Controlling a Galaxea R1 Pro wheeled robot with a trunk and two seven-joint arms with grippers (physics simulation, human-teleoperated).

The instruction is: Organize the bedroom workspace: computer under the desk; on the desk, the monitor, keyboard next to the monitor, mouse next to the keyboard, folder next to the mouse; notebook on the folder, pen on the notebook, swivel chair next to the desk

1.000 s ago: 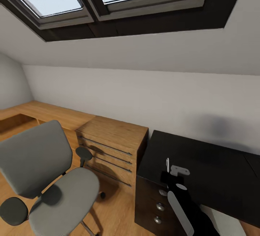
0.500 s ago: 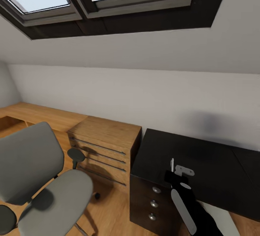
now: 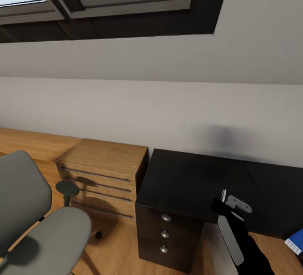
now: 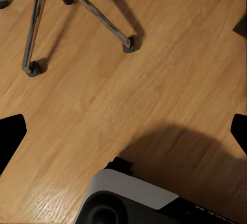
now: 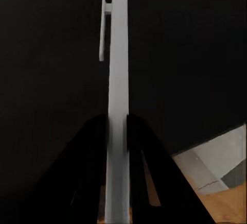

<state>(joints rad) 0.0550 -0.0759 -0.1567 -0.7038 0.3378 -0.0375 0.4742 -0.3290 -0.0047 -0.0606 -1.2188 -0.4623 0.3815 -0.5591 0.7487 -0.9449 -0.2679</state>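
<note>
Attic bedroom, glossy black desk, wooden drawers

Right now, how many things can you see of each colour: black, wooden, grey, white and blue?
Black: 1, the desk
Wooden: 2, the chest of drawers and the long unit beside it
Grey: 1, the swivel chair
White: 1, the pen, in the right end effector
Blue: 1, the folder
Total: 6
</note>
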